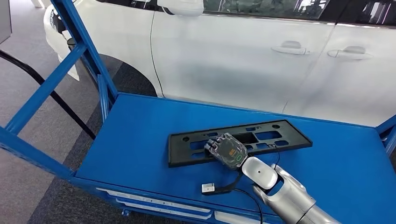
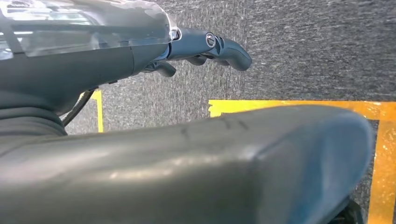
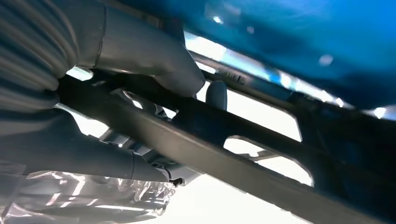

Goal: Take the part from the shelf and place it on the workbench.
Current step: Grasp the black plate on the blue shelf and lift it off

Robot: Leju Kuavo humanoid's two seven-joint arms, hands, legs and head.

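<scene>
Head view: the part (image 1: 239, 141), a flat black slotted plate, is held just above the blue tabletop (image 1: 140, 135), its long axis running left to right, toward the right and far side. The right hand (image 1: 226, 150) reaches in from the near right and sits over the part's near edge at mid-length, probably so the plate balances when carried or set down. The right wrist's camera, mounted on the arm, shows near the front edge. A white car (image 1: 243, 51) stands beyond.

Left wrist view: the left hand (image 2: 205, 49) hangs over grey floor (image 2: 303, 46) with yellow tape (image 2: 289, 105), fingers curled on nothing.

Right wrist view: the thumb (image 3: 154, 60) and fingers (image 3: 93, 156) clasp a bar of the part between them; the grasp looks unreleased.

No containers are present.
</scene>
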